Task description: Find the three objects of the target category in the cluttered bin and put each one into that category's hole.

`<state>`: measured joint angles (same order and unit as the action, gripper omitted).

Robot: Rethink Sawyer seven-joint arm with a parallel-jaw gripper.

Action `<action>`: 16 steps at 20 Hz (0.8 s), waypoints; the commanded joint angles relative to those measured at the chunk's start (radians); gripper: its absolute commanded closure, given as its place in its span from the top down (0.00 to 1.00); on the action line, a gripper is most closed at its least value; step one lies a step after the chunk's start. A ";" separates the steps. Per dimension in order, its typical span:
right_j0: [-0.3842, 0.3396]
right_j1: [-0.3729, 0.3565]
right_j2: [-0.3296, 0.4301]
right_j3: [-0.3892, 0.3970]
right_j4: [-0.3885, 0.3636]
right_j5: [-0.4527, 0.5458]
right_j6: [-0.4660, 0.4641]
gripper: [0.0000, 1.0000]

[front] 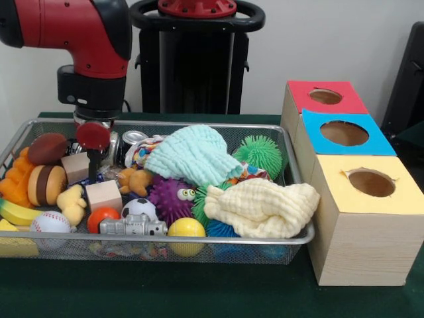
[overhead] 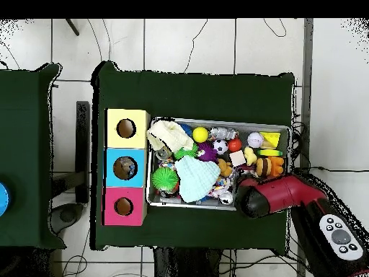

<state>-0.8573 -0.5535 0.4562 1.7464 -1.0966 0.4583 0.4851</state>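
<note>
Red arm hangs claw point(front: 93, 159) over bin point(front: 291, 240) corner clutter, grip state unclear; descend straight, avoid wooden block point(front: 104, 195)

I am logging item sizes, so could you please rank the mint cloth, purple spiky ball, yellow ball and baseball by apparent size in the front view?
1. mint cloth
2. purple spiky ball
3. yellow ball and baseball: they look alike, so unranked.
</note>
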 commanded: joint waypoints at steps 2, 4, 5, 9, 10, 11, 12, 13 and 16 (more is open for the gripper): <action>-0.018 0.052 -0.047 -0.075 0.044 0.190 -0.046 1.00; -0.026 0.051 -0.042 -0.070 0.058 0.201 -0.050 1.00; -0.031 0.050 -0.039 -0.067 0.065 0.206 -0.052 1.00; -0.033 0.023 -0.032 -0.035 0.103 0.219 -0.047 1.00; -0.035 0.018 -0.031 -0.028 0.109 0.218 -0.048 1.00; -0.038 0.010 -0.028 -0.016 0.118 0.215 -0.048 1.00; -0.038 0.006 -0.028 -0.010 0.122 0.214 -0.045 1.00; -0.039 -0.003 -0.029 0.001 0.129 0.211 -0.041 1.00; -0.057 -0.016 -0.018 0.029 0.144 0.196 -0.044 1.00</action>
<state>-0.8860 -0.5551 0.4456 1.7407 -0.9986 0.5208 0.4851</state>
